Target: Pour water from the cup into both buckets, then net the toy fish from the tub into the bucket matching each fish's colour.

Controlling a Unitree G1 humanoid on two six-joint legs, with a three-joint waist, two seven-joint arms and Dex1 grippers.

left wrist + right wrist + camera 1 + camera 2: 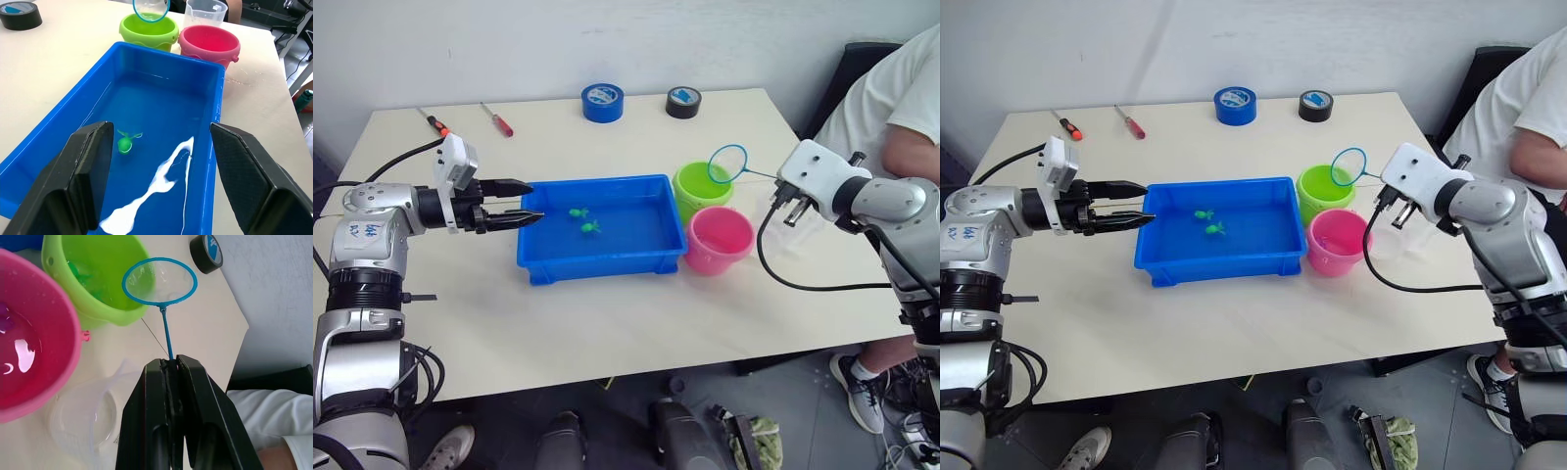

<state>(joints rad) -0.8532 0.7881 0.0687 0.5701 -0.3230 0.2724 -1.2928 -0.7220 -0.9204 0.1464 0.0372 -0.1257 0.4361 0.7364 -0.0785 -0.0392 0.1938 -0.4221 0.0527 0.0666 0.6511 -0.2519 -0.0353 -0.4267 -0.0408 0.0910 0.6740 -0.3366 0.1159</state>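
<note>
Net (pixel 159 281) handle hidden between right fingers (pixel 146 416)

Buckets (pixel 710 215) right of tub (pixel 602 257)

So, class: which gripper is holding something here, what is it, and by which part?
The right gripper holds the net by its thin handle. The left gripper is open and holds nothing.
</note>
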